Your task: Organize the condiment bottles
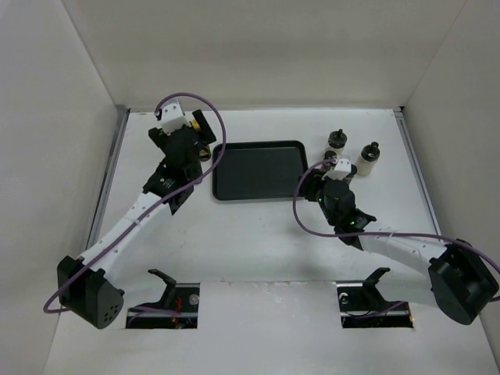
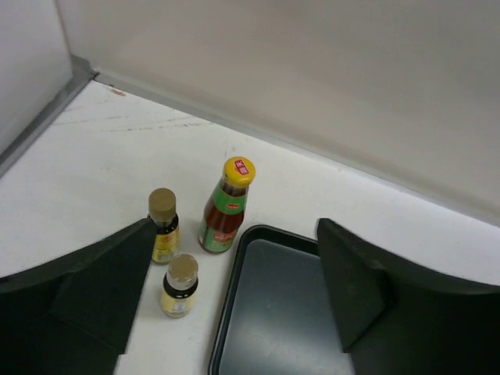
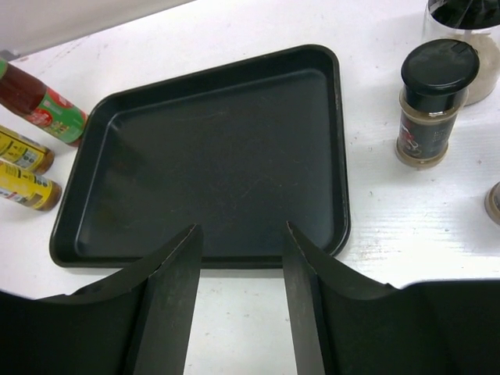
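Found left gripper spread wide, pinching nothing. Noted red-sauce bottle at 12 o'clock from it, upright on worktop, just beside black tray corner. Logged far brown-capped bottle at 10 o'clock and near brown-capped bottle at 9, both upright, apart. Found right gripper spread too, holding nothing, above tray's near rim. Recorded dark jar at 2 o'clock, upright, off tray; cream shaker beyond, partly cropped.
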